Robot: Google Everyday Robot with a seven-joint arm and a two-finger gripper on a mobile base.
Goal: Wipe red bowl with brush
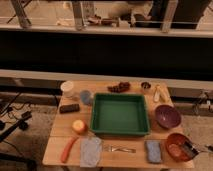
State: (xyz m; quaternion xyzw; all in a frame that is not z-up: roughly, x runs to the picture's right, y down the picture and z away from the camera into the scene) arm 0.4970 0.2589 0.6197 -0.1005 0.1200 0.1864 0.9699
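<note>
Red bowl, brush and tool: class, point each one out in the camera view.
red bowl [172,150], camera view, bare left part of its inside.
brush [189,147], camera view, its dark middle, over the bowl's right side.
tool [204,148], camera view, its dark tip just past the bowl's right rim.

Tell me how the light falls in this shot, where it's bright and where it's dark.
Camera view: warm, dim light lies on the table; behind it is a black band, then a brighter strip along the top. The tray looks darker along its inner walls. The gripper shows only as a dark shape at the right rim of the red bowl.
</note>
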